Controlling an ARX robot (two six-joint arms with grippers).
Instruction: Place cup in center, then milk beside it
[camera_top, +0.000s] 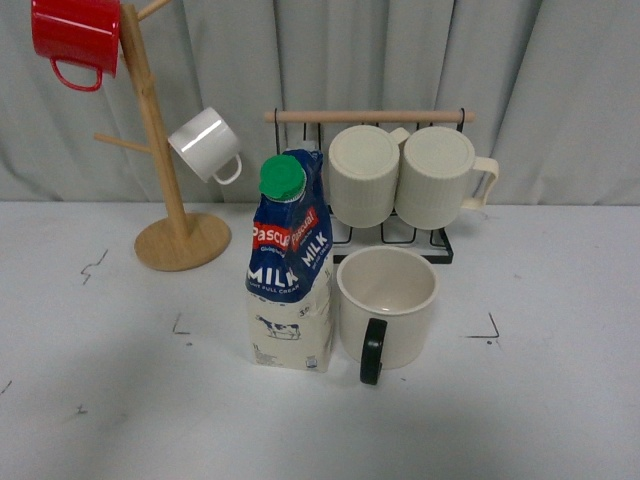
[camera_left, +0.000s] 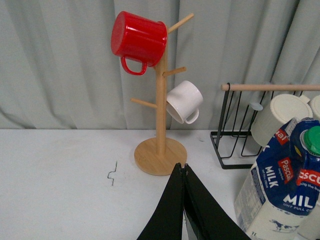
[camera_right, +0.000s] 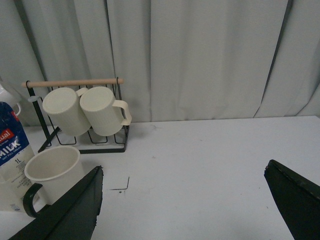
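The cup (camera_top: 388, 307), a smooth cream mug with a black handle facing front, stands upright on the white table near the middle. The milk (camera_top: 291, 265), a blue-and-cream Pascual carton with a green cap, stands upright just left of it, almost touching. Neither arm shows in the front view. My left gripper (camera_left: 182, 167) is shut and empty, left of the milk (camera_left: 282, 187) and apart from it. My right gripper (camera_right: 184, 171) is open and empty, to the right of the cup (camera_right: 51, 172) and the milk (camera_right: 12, 155).
A wooden mug tree (camera_top: 165, 170) at the back left holds a red mug (camera_top: 75, 38) and a small white mug (camera_top: 205, 145). A black wire rack (camera_top: 400, 235) behind the cup holds two ribbed cream mugs (camera_top: 400, 175). Grey curtain behind. Corner marks (camera_top: 488, 330) on the table.
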